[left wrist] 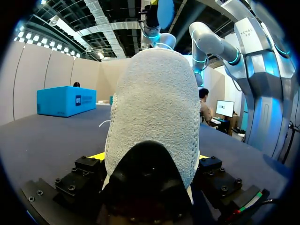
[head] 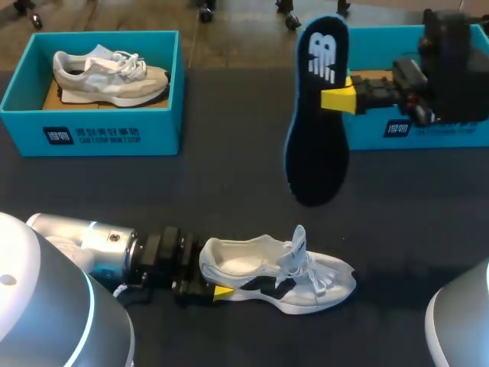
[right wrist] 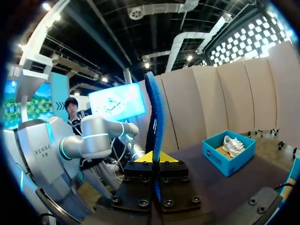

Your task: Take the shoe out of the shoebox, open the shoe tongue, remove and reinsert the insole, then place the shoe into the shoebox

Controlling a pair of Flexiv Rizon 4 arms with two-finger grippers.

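The white shoe (head: pixel 283 277) stands on the bench (head: pixel 229 191) with its heel pinched in the left claw (head: pixel 212 281), while the right claw (head: pixel 340 98) pinches the black insole (head: pixel 317 130), holding it upright in the air beside a blue shoebox (head: pixel 439 130)

This looks like a robot lab: a grey left arm (head: pixel 99 248) and a right arm (head: pixel 460 325) sit at a dark tabletop (head: pixel 229 180), with a blue shoebox (head: pixel 92 136) at 10 o'clock and a second shoebox (head: pixel 428 131) at 2 o'clock
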